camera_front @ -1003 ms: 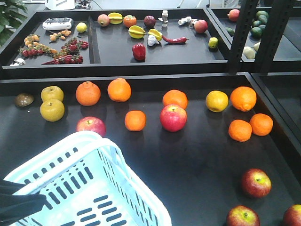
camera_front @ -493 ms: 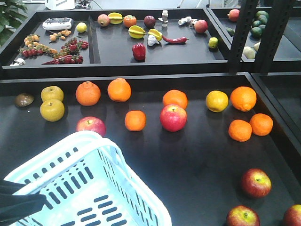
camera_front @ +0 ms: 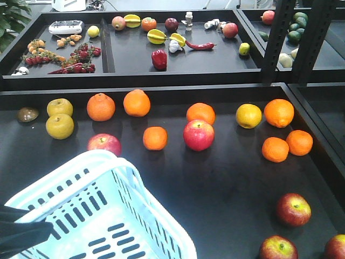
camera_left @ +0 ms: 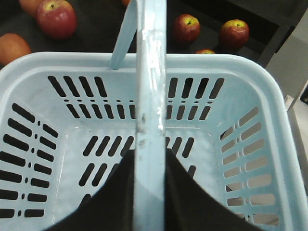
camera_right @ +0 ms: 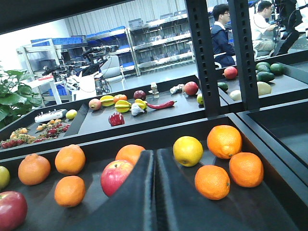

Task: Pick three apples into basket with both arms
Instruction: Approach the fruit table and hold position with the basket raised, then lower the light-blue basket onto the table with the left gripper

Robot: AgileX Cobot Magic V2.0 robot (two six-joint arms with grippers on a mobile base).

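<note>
The pale blue basket (camera_front: 102, 216) sits at the front left of the black table, and nothing lies inside it in the left wrist view. My left gripper (camera_left: 150, 155) is shut on the basket's loop handle (camera_left: 150, 86), one black finger on each side. Three dark red apples lie at the front right: one (camera_front: 294, 209) further back, two (camera_front: 278, 249) (camera_front: 337, 247) at the frame's edge. From the left wrist they show beyond the basket's far rim (camera_left: 186, 28) (camera_left: 234, 32). My right gripper (camera_right: 155, 161) is shut with nothing in it, above the table, facing the middle fruit row.
Oranges (camera_front: 154, 138), a brighter pink-red apple (camera_front: 198, 135), another (camera_front: 104, 144) near the basket's far corner and yellow fruits (camera_front: 59, 125) are spread over the table. A raised black tray (camera_front: 135, 75) with small produce stands behind. A black post (camera_front: 277, 40) rises at the right.
</note>
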